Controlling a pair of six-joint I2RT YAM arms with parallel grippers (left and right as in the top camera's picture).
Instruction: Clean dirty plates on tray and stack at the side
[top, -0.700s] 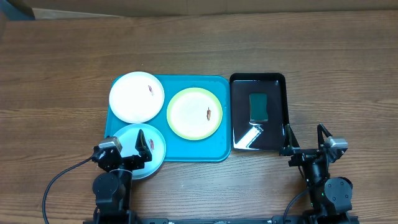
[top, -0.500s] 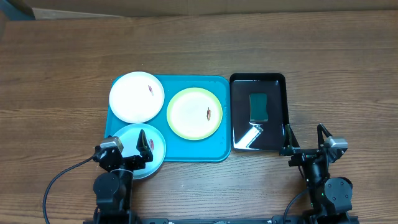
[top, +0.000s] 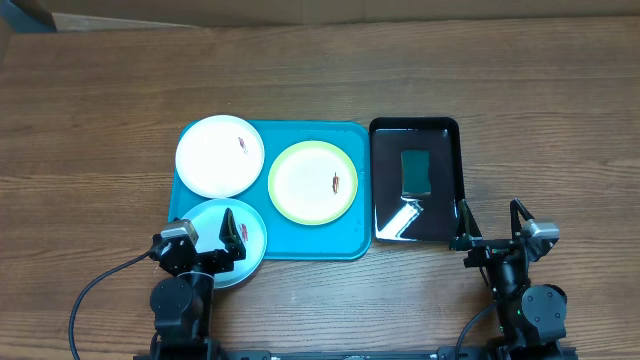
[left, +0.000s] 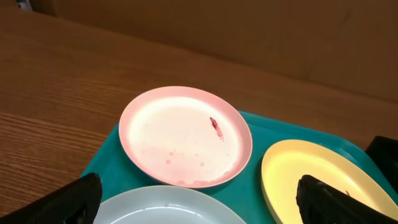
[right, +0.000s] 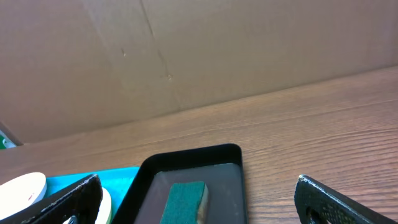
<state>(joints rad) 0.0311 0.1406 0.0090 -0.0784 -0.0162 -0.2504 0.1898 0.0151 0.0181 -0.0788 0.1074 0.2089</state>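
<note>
The turquoise tray (top: 300, 242) holds three plates. A white plate (top: 220, 155) with a small red smear lies at its far left. On its right side is a green-rimmed plate (top: 312, 182), also smeared. The pale blue plate (top: 254, 232) lies at the near left corner. My left gripper (top: 198, 238) hovers over the pale blue plate, open and holding nothing. In the left wrist view its dark fingers (left: 73, 200) frame the pale blue plate (left: 168, 208), with the white plate (left: 185, 137) beyond. My right gripper (top: 490, 222) is open and empty, near the table's front edge, right of the tray.
A glossy black tray (top: 415, 180) with a green sponge (top: 415, 172) sits just right of the turquoise tray. In the right wrist view the sponge (right: 186, 200) lies ahead between the open fingers. Bare wooden table (top: 100, 180) surrounds both trays. A cardboard wall (right: 217, 56) stands at the back.
</note>
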